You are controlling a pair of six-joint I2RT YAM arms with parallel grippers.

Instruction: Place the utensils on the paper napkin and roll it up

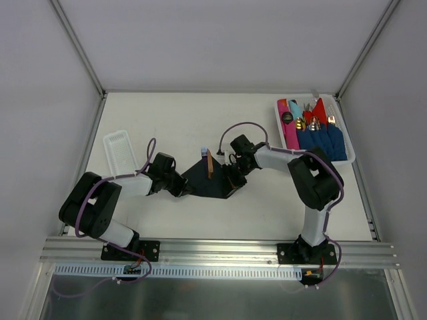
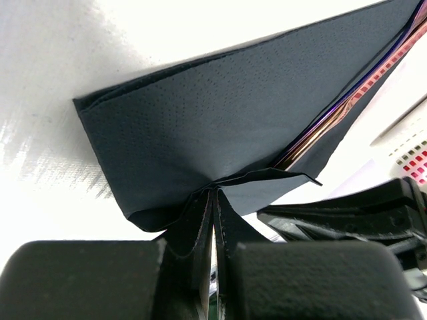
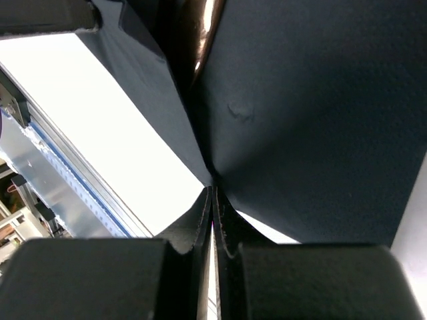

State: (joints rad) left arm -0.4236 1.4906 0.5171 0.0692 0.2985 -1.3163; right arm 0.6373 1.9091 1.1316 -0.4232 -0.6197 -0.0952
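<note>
left gripper (image 2: 212, 203): jaws pinched fully together on a fold of the paper napkin (image 2: 227, 113). The thin dark sheet is squeezed between the pads, with no gap showing.
right gripper (image 3: 212, 200): same state, jaws closed tight on the napkin, and the sheet bunches to a point at the tips.

Right wrist view: a copper-coloured utensil (image 3: 203, 27) sits top centre of the frame, in a crease of the napkin.
Left wrist view: a thin shiny pinkish utensil edge (image 2: 347, 97) runs along the napkin's right-hand edge, upper right of the frame. Can't tell which utensil it is.

Top view:
- The napkin lies mid-frame on the desk (image 1: 267, 213), between the two grippers.
- The left gripper is on its lower-left corner and the right gripper on its right side.
- The copper utensil lies on the napkin's upper part, roughly vertical in the frame. A pale tip pokes past the top edge.
- A white tray (image 1: 121, 148) sits left of centre, just above the left arm.
- A white basket (image 1: 349, 150) is at upper right, holding blue, pink and red rolled napkins plus cutlery. It is well apart from the dark napkin.
</note>
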